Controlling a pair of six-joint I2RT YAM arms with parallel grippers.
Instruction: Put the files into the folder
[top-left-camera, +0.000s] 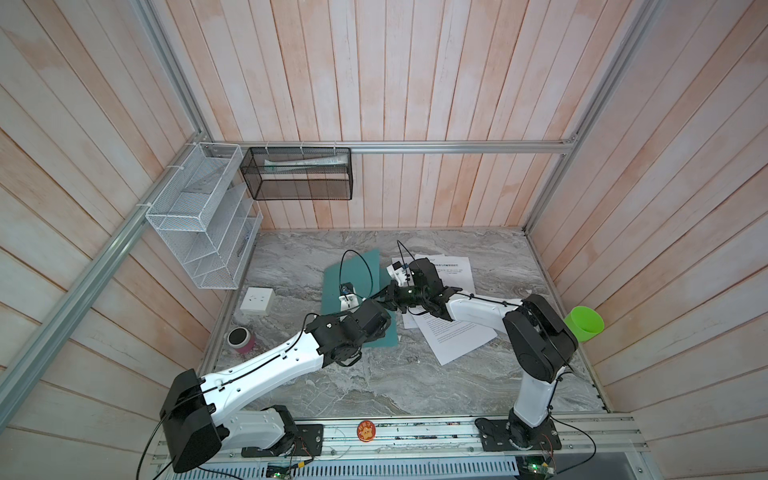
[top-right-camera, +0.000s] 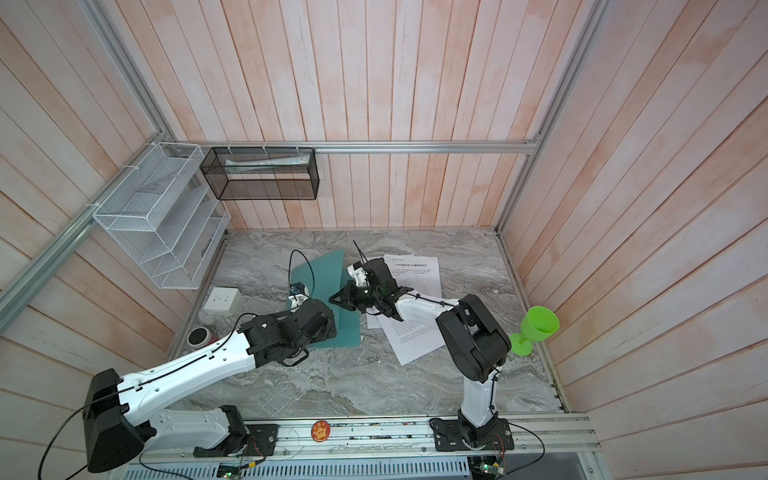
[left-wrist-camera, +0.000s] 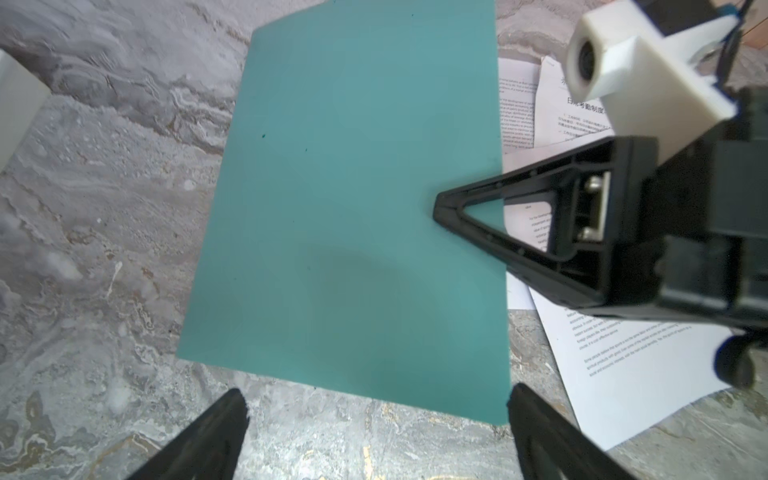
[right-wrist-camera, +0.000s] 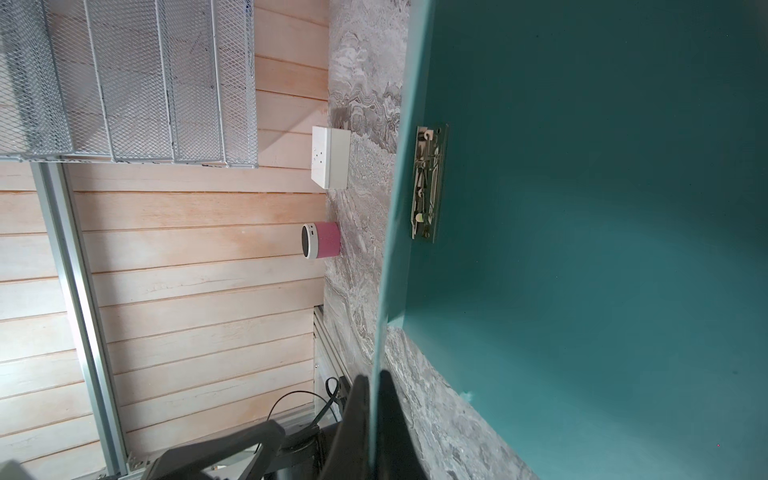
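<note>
Teal folder (left-wrist-camera: 353, 208) lies mid-counter (top-left-camera: 374, 386), cover tilted up, metal spine clip (right-wrist-camera: 428, 183) exposed inside. Right pincer (right-wrist-camera: 376, 415) is clamped on the cover's free edge. Left pincer (left-wrist-camera: 376, 419) is spread wide and empty at the folder's near edge. Printed white files (top-left-camera: 453, 336) are fanned just beside the folder, on its right. Open grey marble lies toward the arm bases. Pale wood-panel walls (top-left-camera: 415, 83) enclose the counter.

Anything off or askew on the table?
The files lie fanned and askew beside the folder, not a squared stack. The right hand is shut on the folder's lifted cover edge. Nothing looks spilled or torn.
</note>
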